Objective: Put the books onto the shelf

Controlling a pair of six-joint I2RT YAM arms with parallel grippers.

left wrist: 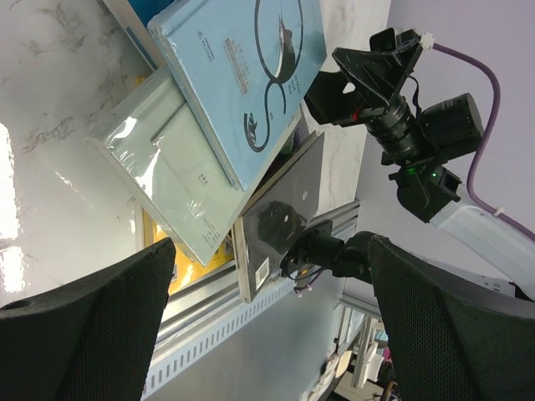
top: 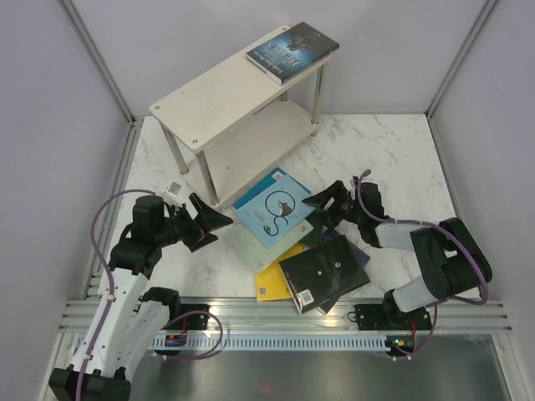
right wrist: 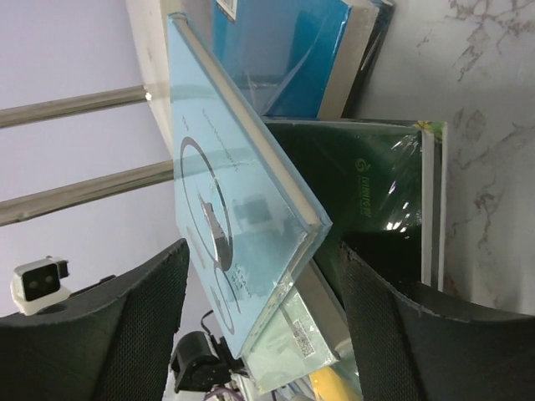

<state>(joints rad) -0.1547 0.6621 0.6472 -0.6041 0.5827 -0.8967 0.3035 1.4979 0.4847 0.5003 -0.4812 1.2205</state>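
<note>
Light blue book (top: pixel 274 212) lies just left of my right tool (top: pixel 315 210), its raised edge between the parted jaws; left tool (top: pixel 224 227) gapes wide, near its other side.

The left gripper (top: pixel 222 227) is held low and pointed toward 3 o'clock, jaws spread wide. The right gripper (top: pixel 316 214) is pointed toward 10 o'clock, jaws parted.

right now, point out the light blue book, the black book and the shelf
light blue book (top: pixel 272 219), top view, cover middle
black book (top: pixel 324 271), top view, cover middle
shelf (top: pixel 221 100), top view, bare top board
</note>
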